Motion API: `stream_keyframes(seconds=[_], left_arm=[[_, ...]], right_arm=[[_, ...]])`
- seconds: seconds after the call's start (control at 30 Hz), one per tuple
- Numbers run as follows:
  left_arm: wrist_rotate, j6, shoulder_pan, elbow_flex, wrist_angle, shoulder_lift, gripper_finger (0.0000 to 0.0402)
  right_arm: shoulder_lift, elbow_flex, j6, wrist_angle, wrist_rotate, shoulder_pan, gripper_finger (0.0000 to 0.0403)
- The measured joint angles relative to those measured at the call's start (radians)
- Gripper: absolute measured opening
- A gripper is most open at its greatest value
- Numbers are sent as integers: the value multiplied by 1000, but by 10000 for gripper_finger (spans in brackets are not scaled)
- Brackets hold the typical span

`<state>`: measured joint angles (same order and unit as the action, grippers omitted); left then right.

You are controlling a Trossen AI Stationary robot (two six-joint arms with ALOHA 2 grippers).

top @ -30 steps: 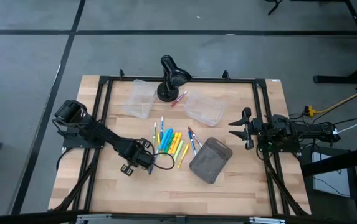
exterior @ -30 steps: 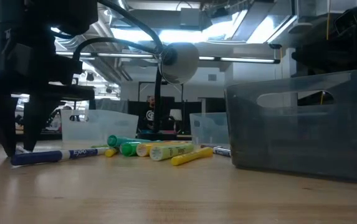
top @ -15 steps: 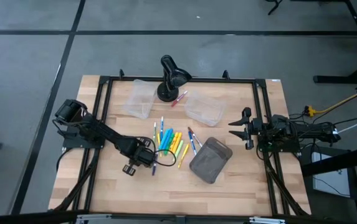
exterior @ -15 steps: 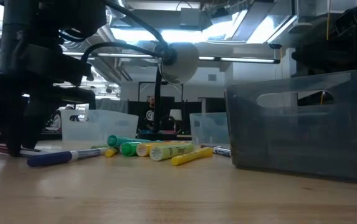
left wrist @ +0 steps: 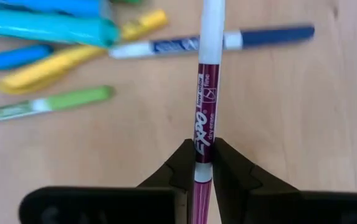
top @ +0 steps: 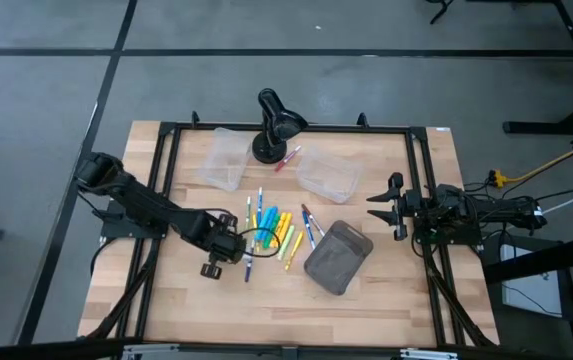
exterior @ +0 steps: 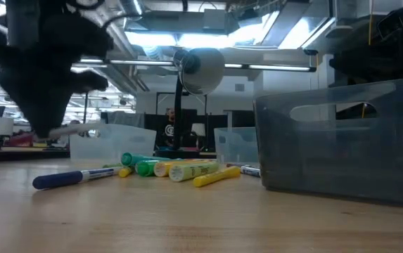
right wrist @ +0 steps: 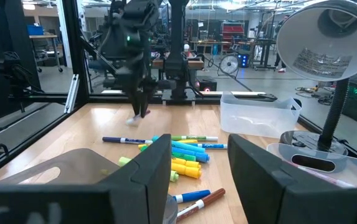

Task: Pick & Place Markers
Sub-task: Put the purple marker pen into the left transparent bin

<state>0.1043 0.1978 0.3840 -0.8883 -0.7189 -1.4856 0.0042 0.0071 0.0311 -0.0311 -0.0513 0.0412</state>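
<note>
Many markers (top: 276, 228) in yellow, green and blue lie in a loose heap on the middle of the wooden table. A dark blue one (exterior: 67, 178) lies apart, nearer the front. My left gripper (top: 228, 247) hangs over the table left of the heap, shut on a maroon marker (left wrist: 204, 112) with a white far end. My right gripper (top: 381, 207) waits open at the right side, level and pointing toward the heap, with nothing between its fingers. My left gripper pinches the maroon marker's barrel (left wrist: 202, 148) between its two fingers (left wrist: 179, 167), at the label's near end. The fingers come steeply from above, pointing down. The marker is lifted clear of the table, its white end sticking out over the dark blue marker (left wrist: 253, 36).
A grey bin (top: 337, 257) stands right of the heap. Two clear tubs (top: 224, 160) (top: 327, 174) sit at the back, with a black desk lamp (top: 274, 125) between them and a red marker (top: 288, 158) beside the lamp's foot. Bare wood lies along the front.
My left gripper has shut on the maroon marker, which lay on the table, and has risen with it while its wrist rolled. The marker now hangs clear of the wood. The dark blue marker stays on the table.
</note>
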Motion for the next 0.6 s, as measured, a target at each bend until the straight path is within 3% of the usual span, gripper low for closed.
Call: stream_keyframes(seconds=[0.3,0.6], left_arm=[[156,26,28,0,104,163,34],[355,-57,48,0,195,267,33]], right_arm=[[0,0,0,0,0,0,157],[0,0,0,0,0,0,157]])
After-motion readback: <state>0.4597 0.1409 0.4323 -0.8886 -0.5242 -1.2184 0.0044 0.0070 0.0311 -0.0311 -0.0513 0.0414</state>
